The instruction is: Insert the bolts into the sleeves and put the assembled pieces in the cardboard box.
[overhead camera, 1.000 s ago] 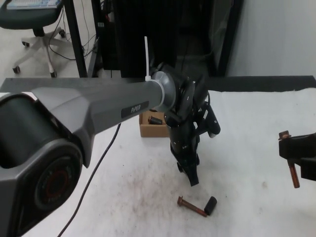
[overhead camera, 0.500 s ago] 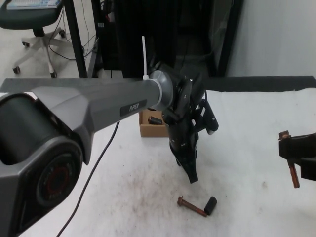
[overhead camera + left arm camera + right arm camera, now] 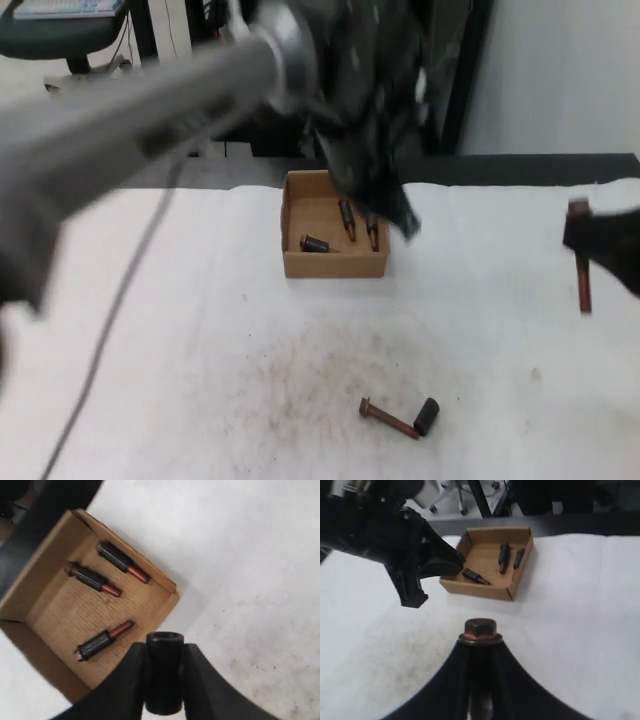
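Risen from low over the table (image 3: 240,555), my left fingers (image 3: 131,685) clamp a sleeve (image 3: 164,675) by the cardboard box (image 3: 60,611); my right fingers (image 3: 451,680) clamp the bolt (image 3: 480,630), shank vertical, well apart to their right.

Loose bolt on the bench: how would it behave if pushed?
The bolt looks rigid metal, unlikely to flex. Lying flat, it may roll, curving around its wider head. A push could nudge the sleeve at its tip.
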Tool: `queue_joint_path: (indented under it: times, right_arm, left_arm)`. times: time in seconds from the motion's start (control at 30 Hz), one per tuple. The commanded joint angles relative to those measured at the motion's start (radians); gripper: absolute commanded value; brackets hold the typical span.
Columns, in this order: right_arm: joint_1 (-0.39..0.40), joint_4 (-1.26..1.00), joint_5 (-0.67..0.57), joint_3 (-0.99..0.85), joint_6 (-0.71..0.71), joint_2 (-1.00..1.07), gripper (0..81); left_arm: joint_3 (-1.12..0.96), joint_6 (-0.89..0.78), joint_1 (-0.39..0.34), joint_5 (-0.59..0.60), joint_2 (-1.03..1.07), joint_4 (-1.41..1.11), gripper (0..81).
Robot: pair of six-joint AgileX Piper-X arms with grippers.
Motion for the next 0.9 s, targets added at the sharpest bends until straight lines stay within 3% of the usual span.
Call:
queue_joint_path:
  times: [0.0, 0.1, 0.2, 0.4, 0.57, 0.73, 0.87]
  right_arm:
    - [-0.003, -0.126, -0.118, -0.002, 0.055, 0.006, 0.9]
    - [0.005, -0.213, -0.239, -0.002, 0.096, 0.033, 0.9]
    - [0.005, -0.301, -0.267, -0.002, 0.164, 0.058, 0.9]
    - [0.042, -0.574, -0.321, -0.002, 0.263, 0.112, 0.9]
    - [0.154, -0.836, -0.318, -0.002, 0.332, 0.207, 0.9]
    - [0.313, -0.972, -0.318, -0.002, 0.332, 0.329, 0.9]
    - [0.407, -1.087, -0.316, -0.002, 0.332, 0.412, 0.9]
  left_arm:
    - [0.012, -0.032, 0.015, 0.03, -0.182, 0.061, 0.2]
    - [0.099, -0.085, 0.028, 0.031, -0.279, 0.07, 0.2]
    - [0.251, -0.195, 0.045, 0.046, -0.395, 0.033, 0.2]
    - [0.72, -0.409, 0.052, 0.257, -0.712, -0.323, 0.2]
    - [1.089, -0.583, 0.052, 0.373, -0.948, -0.863, 0.2]
    - [1.352, -0.615, 0.052, 0.374, -1.042, -1.512, 0.2]
    - [1.429, -0.616, 0.053, 0.409, -1.042, -1.659, 0.2]
